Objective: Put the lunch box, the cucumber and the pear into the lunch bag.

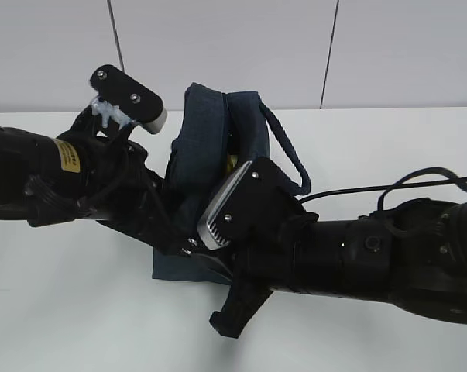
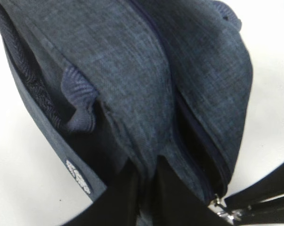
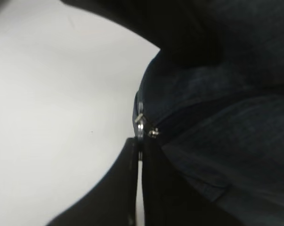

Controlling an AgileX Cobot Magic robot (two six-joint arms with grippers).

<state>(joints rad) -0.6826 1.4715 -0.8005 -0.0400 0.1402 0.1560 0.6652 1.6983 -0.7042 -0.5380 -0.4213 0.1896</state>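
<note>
The lunch bag (image 1: 218, 155) stands upright on the white table (image 1: 78, 310), its loop handle (image 1: 289, 151) hanging off the side away from the left arm. A sliver of yellow shows in the gap at the bag's top, probably the pear (image 1: 230, 161); the lunch box and the cucumber cannot be seen in any view, so whether they are inside the bag cannot be told.

Both arms crowd the bag's near end. The right gripper (image 3: 139, 155) has its 2 fingers pressed together on the silver zipper pull (image 3: 140, 123) at the bag's lower corner. The left gripper (image 2: 149, 188) is also closed narrowly, pinching a fold of the bag's fabric right beside the zipper track (image 2: 198, 141).

The step in hand looks like working the zipper, with the left pinch bracing the cloth.

Risks from here:
- The pull is small and thin, held only at the fingertips; a sideways tug could let it slip out.
- If the left pinch gives way, the soft bag will likely drag or tip toward the right arm instead of the slider moving.
- The 2 grippers sit very close at the same corner; a careless pull could make them collide.
- Bunched fabric beside the track could jam the slider.
</note>
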